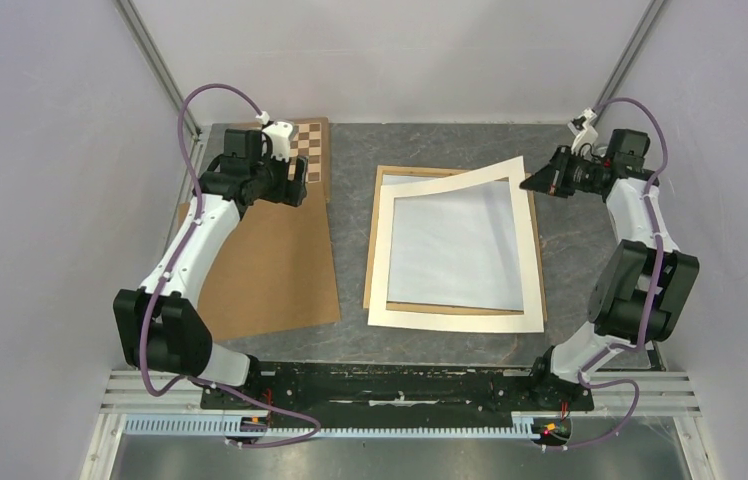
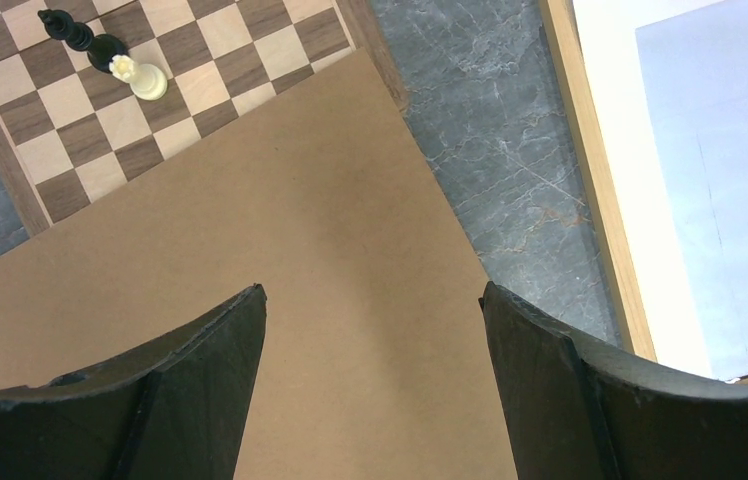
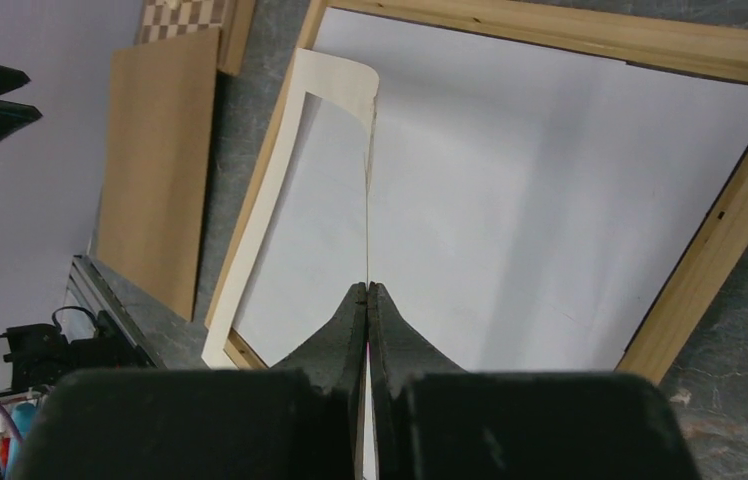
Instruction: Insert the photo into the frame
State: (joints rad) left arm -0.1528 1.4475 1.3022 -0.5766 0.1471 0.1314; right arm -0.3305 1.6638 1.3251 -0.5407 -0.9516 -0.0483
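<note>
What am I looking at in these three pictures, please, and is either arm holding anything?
Two robot arms are bolted at the near edge of a table. One picture looks down from above. The other two come from a camera on each wrist, showing its own dark fingers. On the table lie a brown board, a chessboard, and a frame with a white sheet inside and a cream mat over it. The right gripper is shut on the mat's far corner, holding it up. The left gripper hangs open above the board, holding nothing. No photo shows.
</note>
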